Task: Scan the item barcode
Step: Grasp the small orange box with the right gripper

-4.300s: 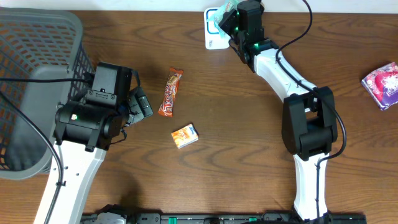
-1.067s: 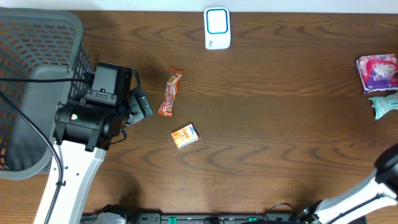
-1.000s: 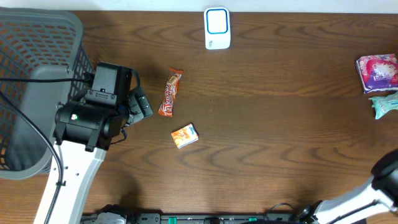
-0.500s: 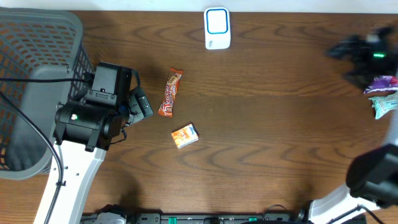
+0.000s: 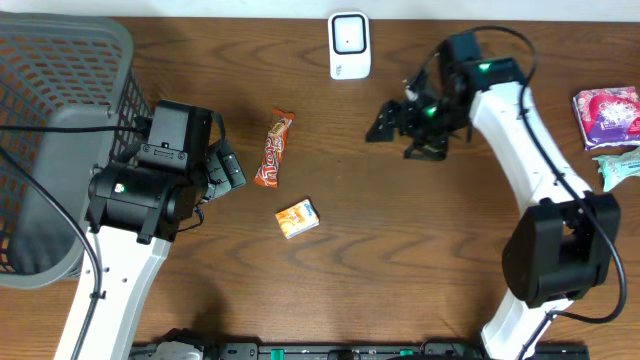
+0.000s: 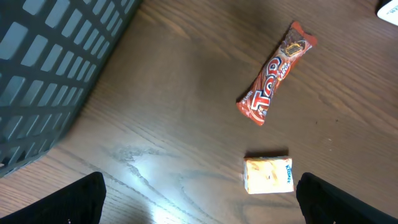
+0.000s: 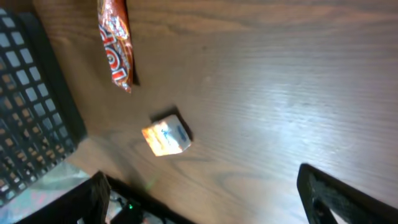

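**Two robot arms over a brown wooden table, both grippers wide and empty**

Seen from overhead, a white barcode scanner [image 5: 349, 45] with a dark window stands at the top centre of the frame. Left of centre lies a red-orange candy bar [image 5: 273, 148], lengthwise and slightly tilted. Just below it, apart from it, sits a small orange box [image 5: 297, 217]. A grey mesh basket [image 5: 60, 60] fills the upper left corner. At the right edge are two more items: a pink patterned packet [image 5: 608, 115] and, just beneath it, a teal packet [image 5: 620, 165].

The left gripper [image 5: 228, 170] is at the left of the frame, between the basket and the candy bar, touching neither. Its wrist view shows the black fingertips [image 6: 81, 199] spread to the bottom corners with bare table between them — released, holding nothing. The candy bar [image 6: 273, 84] and orange box [image 6: 268, 175] lie ahead of it.

The right gripper [image 5: 400, 138] hovers in the upper middle of the overhead frame, below and right of the scanner and well apart from every item. Its fingers [image 7: 336, 193] stand wide apart in the wrist view — spread, nothing between them. That view looks across bare wood to the candy bar [image 7: 115, 43] in the upper left and the orange box [image 7: 165, 137] below it.
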Tool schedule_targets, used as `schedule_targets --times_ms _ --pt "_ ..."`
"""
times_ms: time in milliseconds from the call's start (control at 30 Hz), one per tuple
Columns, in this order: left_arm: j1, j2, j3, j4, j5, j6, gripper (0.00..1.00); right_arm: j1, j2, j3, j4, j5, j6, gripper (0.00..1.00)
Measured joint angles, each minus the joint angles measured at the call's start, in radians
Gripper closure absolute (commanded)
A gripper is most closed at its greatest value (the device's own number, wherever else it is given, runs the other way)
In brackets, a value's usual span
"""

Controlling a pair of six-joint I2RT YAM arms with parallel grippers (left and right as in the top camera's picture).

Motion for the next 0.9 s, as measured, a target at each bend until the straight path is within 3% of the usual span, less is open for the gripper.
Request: schedule_targets --times_ms 367,600,900 --pt "0.0 0.0 0.0 0.0 0.0 0.0 0.02 0.238 0.0 -0.34 0.387 -0.072 0.282 0.14" --pt "0.0 0.0 0.0 0.0 0.0 0.0 0.02 0.336 0.0 -0.368 0.417 -0.111 0.443 0.3" --pt "0.0 0.0 0.0 0.0 0.0 0.0 0.02 0.47 0.0 -0.396 0.451 -0.095 0.721 0.37"
